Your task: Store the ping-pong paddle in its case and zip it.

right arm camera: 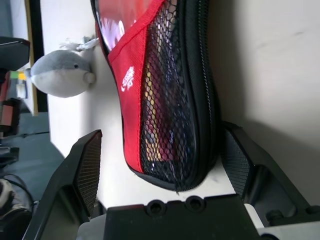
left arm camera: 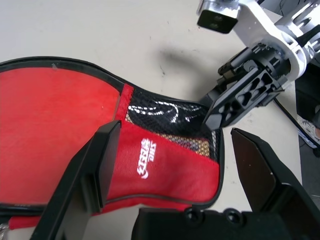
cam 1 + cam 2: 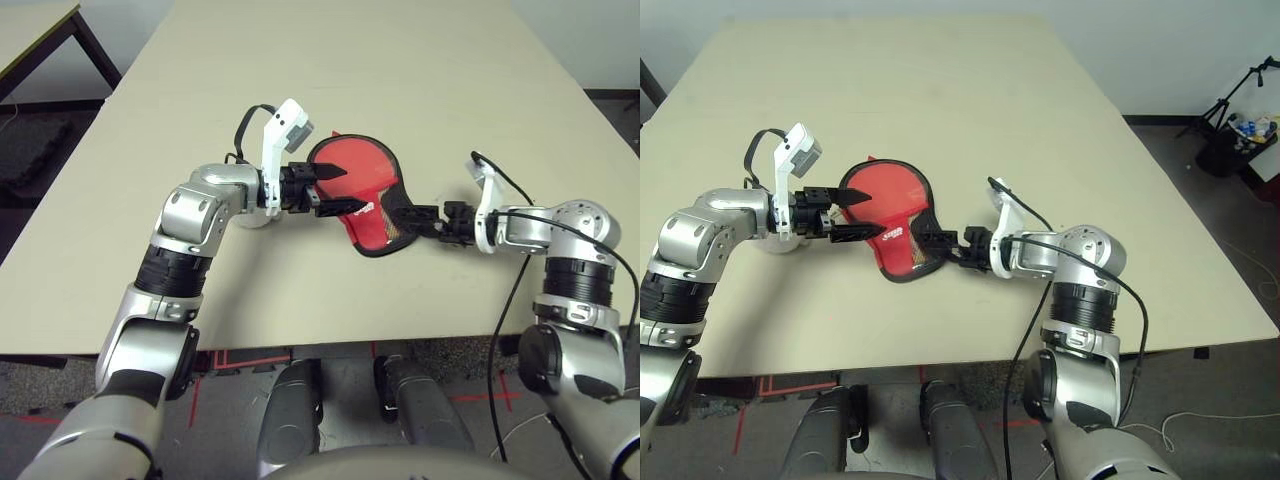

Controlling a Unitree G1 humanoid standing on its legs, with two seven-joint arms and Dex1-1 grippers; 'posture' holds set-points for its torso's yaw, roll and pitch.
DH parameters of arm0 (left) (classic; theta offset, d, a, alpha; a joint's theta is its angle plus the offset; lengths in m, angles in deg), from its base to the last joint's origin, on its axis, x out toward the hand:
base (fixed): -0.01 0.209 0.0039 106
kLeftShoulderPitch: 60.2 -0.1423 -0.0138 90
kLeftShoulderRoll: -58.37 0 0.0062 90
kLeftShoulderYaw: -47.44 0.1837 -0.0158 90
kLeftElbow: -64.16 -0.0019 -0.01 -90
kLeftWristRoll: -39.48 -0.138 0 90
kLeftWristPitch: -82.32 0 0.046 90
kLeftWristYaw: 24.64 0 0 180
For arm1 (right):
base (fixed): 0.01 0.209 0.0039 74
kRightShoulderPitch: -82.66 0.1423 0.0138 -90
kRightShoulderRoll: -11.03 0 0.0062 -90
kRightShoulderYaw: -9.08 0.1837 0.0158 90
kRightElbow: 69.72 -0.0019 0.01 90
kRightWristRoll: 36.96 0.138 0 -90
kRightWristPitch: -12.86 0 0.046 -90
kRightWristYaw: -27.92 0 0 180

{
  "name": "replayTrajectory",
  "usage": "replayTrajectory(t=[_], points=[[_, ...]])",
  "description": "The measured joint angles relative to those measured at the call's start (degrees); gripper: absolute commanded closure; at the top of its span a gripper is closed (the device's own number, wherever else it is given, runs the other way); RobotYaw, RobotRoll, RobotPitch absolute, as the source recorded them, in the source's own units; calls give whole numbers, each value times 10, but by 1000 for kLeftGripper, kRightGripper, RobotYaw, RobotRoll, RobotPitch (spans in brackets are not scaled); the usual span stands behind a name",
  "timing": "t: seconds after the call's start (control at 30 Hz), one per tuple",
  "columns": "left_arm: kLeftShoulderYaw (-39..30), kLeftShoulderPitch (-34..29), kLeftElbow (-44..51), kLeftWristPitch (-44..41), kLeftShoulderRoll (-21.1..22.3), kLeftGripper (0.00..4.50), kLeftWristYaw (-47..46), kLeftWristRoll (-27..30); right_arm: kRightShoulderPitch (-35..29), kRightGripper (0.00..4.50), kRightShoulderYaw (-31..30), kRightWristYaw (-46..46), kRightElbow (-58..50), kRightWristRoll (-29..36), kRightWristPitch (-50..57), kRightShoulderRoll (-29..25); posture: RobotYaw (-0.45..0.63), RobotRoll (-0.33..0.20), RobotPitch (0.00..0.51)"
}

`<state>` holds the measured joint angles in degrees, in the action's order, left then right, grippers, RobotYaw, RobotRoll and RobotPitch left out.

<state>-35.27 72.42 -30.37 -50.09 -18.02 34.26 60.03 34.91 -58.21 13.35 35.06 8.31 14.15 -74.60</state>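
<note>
At left, a plush toy sits on the tabletop beside your left hand, which is spread wide, gripping nothing, over the left side of the red case. The case lies with its long axis running from the round end, farther out, to the narrow end nearer you and slightly right. What looks like the paddle's handle shows through the mesh, so you probably have the paddle inside already; whether the zip is fully closed, you cannot tell. At right, your right hand also stands wide open, with no grip; the narrow end lies between its 2 fingers, 1 of them at or just beside the zipped edge, contact unclear. That makes it the nearer of your 2 hands for steadying that end. You have open tabletop beyond the round end and a bare strip before the near edge; between the hands, room looks tight.
</note>
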Motion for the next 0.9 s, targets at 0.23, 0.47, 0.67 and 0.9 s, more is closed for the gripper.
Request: replayTrajectory(t=[0.23,0.47,0.67,0.9], points=[[0,0,0,0,-2,0,-4,1,1,2588,1,49,22,17,1,30,22,0,170],[0,-1,0,0,-2,0,-8,1,1,4469,9,80,23,33,1,32,20,0,170],[0,-1,0,2,-5,0,-10,1,-22,4470,8,108,-6,79,0,17,9,0,172],[0,-2,-4,8,-7,0,-11,1,-124,4470,-56,184,-122,273,-2,-80,-12,0,178]])
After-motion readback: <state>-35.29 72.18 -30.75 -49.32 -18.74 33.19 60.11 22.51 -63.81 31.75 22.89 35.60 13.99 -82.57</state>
